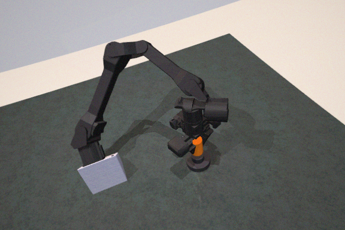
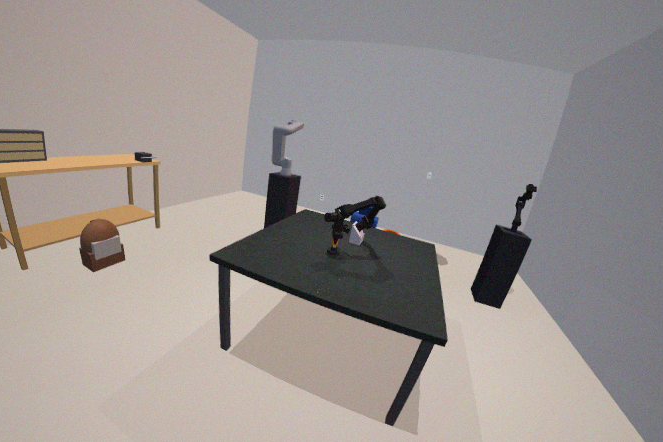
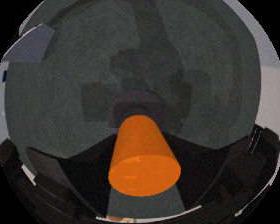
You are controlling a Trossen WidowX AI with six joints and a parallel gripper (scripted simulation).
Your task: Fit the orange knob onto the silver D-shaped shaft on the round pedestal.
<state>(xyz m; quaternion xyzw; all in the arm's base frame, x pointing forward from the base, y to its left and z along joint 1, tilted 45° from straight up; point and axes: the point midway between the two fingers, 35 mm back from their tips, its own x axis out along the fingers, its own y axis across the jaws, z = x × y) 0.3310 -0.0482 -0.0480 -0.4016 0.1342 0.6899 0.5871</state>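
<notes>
The orange knob (image 1: 197, 149) (image 3: 143, 159) is a tapered cone. It stands upright with its lower end on the dark round pedestal (image 1: 198, 164) (image 3: 141, 107) on the dark green table top. My gripper (image 1: 195, 141) (image 3: 139, 137) points straight down from above and is shut on the knob's upper part. The silver shaft is hidden by the knob. I cannot tell how far down the knob sits.
The arm's grey base box (image 1: 103, 173) stands left of the pedestal. The table's far edge (image 1: 286, 78) runs to the right of the pedestal. In the exterior view, a wooden shelf (image 2: 71, 166) and two dark stands (image 2: 499, 265) are on the floor away from the table.
</notes>
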